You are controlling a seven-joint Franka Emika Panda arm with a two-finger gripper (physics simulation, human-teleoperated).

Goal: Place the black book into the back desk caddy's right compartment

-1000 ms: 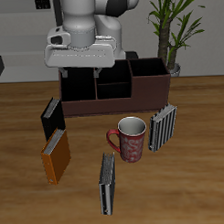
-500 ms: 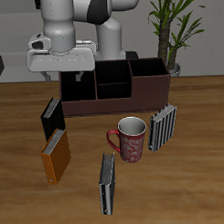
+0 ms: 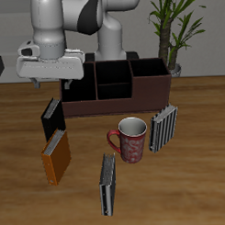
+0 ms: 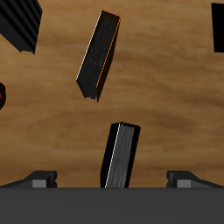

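Black book lies on the wooden table, just in front of the back desk caddy at the end of the caddy nearest the gripper. It is apart from the caddy's front wall, with a strip of bare wood between them. Its lower end sits just beside the orange book; whether the two touch cannot be told from the exterior view. In the wrist view the black book shows pale page edges and lies clear of the orange book.

The gripper hangs above the black book, off the table and holding nothing. Both fingertips show in the wrist view, set wide apart with the book between their lines.

Open room: bare wood lies all along the table's front edge and past the outer side of the two books.

Surroundings: a red mug stands in front of the caddy's middle, a grey-and-black striped book stands just beside it, and a dark grey book lies nearer the front edge. A potted plant stands behind the caddy's far end. The left compartment is partly hidden by the gripper body.
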